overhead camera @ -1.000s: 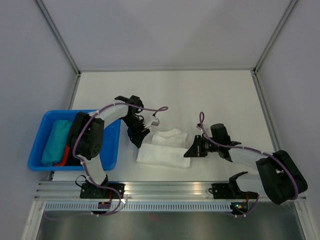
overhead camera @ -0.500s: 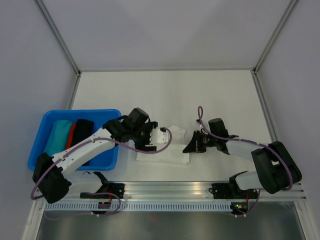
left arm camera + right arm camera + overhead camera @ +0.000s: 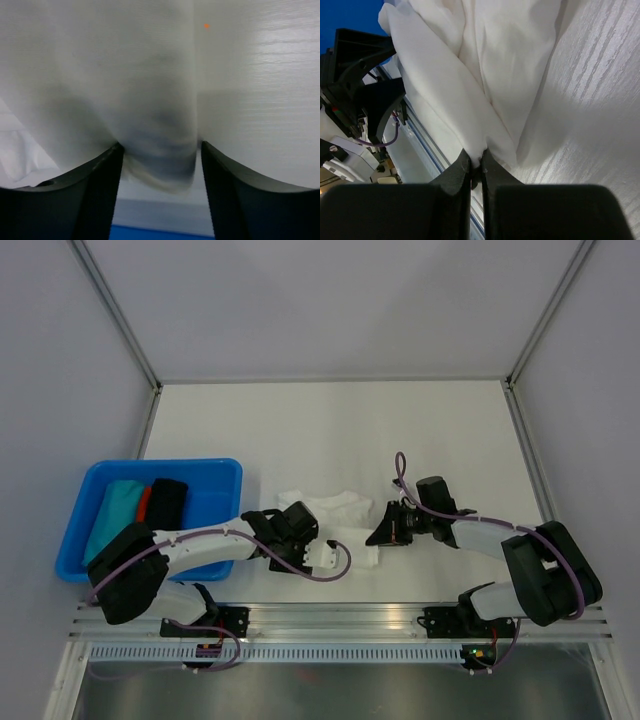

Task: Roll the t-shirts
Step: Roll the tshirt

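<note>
A white t-shirt (image 3: 335, 508) lies crumpled on the table between the two arms. My left gripper (image 3: 298, 525) is low at its near left end, open, with a hanging fold of the white cloth (image 3: 125, 75) between the wide-apart fingers (image 3: 107, 170). My right gripper (image 3: 378, 532) is at the shirt's right end, shut on a pinched fold of the white cloth (image 3: 495, 60), which fans out away from the jaws of this gripper (image 3: 476, 159). Teal (image 3: 112, 510), red (image 3: 143, 502) and black (image 3: 168, 498) rolls sit in the bin. No black marks show on the shirt.
The blue bin (image 3: 160, 464) stands at the left near edge of the table. The aluminium rail (image 3: 340, 618) carrying both arm bases runs along the near edge. Grey walls with metal posts (image 3: 140, 360) close in the left, right and back.
My left arm has swung down from above the shirt's left end to lie low beside the bin, and its jaws have widened. The right gripper has barely moved, keeping its hold.
</note>
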`<state>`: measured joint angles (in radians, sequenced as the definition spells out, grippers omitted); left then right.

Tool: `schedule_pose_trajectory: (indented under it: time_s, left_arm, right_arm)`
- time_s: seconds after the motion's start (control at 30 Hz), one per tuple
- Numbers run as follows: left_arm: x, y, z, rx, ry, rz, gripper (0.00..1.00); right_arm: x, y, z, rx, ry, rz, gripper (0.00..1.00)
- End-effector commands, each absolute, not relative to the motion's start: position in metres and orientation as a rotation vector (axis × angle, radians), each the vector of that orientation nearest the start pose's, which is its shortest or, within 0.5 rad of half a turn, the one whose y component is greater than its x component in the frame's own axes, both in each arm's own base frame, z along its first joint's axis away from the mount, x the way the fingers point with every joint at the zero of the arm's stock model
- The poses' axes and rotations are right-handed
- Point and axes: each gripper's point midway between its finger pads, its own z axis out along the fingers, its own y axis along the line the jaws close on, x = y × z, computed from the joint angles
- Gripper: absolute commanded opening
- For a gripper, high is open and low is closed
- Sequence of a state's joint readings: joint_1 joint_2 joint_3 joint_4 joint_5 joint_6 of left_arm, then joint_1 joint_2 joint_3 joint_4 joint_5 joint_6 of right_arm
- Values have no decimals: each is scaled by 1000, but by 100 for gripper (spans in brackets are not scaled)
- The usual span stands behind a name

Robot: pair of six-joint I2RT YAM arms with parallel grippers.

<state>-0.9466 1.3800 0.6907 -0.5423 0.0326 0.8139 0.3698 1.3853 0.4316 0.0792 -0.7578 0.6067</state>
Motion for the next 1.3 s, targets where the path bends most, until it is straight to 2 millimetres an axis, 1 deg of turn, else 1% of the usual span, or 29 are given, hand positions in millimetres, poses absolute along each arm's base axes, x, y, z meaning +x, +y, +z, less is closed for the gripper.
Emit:
schedule_pose_trajectory:
  time_s: [0.0, 0.07, 0.1, 0.13, 0.17, 0.2, 0.23, 0.27, 0.33, 0.37, 0.43, 0.47, 0.5, 0.57, 0.6, 0.67, 0.7, 0.77, 0.83, 0.87, 0.93, 0.97, 1.0, 1.03, 1.07, 1.1, 1.13, 1.17, 1.27]
  left_arm:
    - [171, -192, 4, -2617, -2284, 65, 64]
    - [172, -192, 0, -2599, -2293, 65, 56]
    - [172, -194, -2, -2589, -2290, 67, 46]
    - [173, -195, -3, -2585, -2294, 68, 40]
    - [172, -195, -4, -2572, -2303, 72, 35]
    - [172, -195, -5, -2569, -2303, 78, 25]
    - [172, -196, -3, -2564, -2315, 82, 19]
    - [171, -197, -2, -2562, -2318, 97, 3]
    - [172, -201, 8, -2573, -2336, 127, 2]
    - [165, -198, 11, -2543, -2314, 209, 2]
    - [170, -204, 31, -2534, -2329, 321, 2]
    - [154, -201, 35, -2481, -2269, 447, 2]
    - [157, -208, 48, -2487, -2263, 511, 2]
    - [149, -207, 56, -2436, -2197, 679, 2]
    - [146, -205, 65, -2392, -2174, 719, 2]
    - [145, -205, 67, -2327, -2142, 829, 2]
    - [145, -203, 74, -2288, -2135, 865, 2]
    - [152, -204, 77, -2217, -2143, 956, 2]
    - [155, -200, 76, -2162, -2143, 990, 2]
    - [157, -201, 76, -2149, -2142, 1009, 2]
    - [163, -201, 76, -2127, -2136, 1028, 2]
    - [165, -202, 76, -2124, -2136, 1033, 2]
    - [168, -203, 77, -2129, -2138, 1031, 2]
    - [171, -203, 76, -2129, -2138, 1028, 2]
    - [172, -202, 76, -2135, -2136, 1018, 2]
    - [174, -202, 76, -2143, -2138, 1014, 2]
    - [175, -202, 76, -2158, -2129, 1007, 2]
    - [175, -201, 76, -2164, -2125, 1005, 2]
    - [173, -200, 75, -2180, -2105, 1012, 2]
  right_arm:
    - [201, 222, 53, -88, 2544, 1316, 15]
    - [202, 223, 57, -106, 2536, 1314, 25]
    - [202, 222, 62, -123, 2524, 1311, 36]
    - [196, 218, 60, -148, 2554, 1287, 40]
    - [200, 217, 68, -174, 2527, 1259, 43]
    - [200, 214, 70, -186, 2529, 1240, 46]
    - [200, 211, 73, -207, 2523, 1219, 48]
    - [202, 203, 77, -223, 2516, 1160, 47]
    - [200, 193, 80, -234, 2530, 1086, 47]
    - [204, 191, 93, -313, 2461, 1045, 47]
    - [208, 179, 102, -367, 2421, 924, 48]
    - [214, 176, 124, -447, 2307, 873, 48]
    - [219, 174, 137, -468, 2234, 844, 50]
    - [221, 183, 179, -633, 1961, 848, 51]
    - [216, 191, 188, -776, 1846, 799, 55]
    - [209, 194, 198, -924, 1741, 694, 56]
    - [198, 203, 194, -1119, 1652, 624, 56]
    - [177, 206, 169, -1313, 1646, 550, 57]
    - [168, 211, 155, -1441, 1580, 499, 57]
    - [158, 217, 136, -1510, 1579, 492, 58]
    - [157, 227, 125, -1570, 1528, 444, 60]
    - [154, 229, 108, -1628, 1532, 369, 61]
    - [156, 232, 105, -1628, 1524, 332, 63]
    - [164, 242, 112, -1581, 1483, 303, 69]
    - [165, 243, 103, -1558, 1508, 291, 85]
    - [170, 244, 104, -1522, 1503, 254, 98]
    - [174, 251, 109, -1495, 1470, 260, 98]
    - [174, 249, 98, -1497, 1500, 260, 98]
    - [183, 256, 104, -1425, 1504, 251, 98]
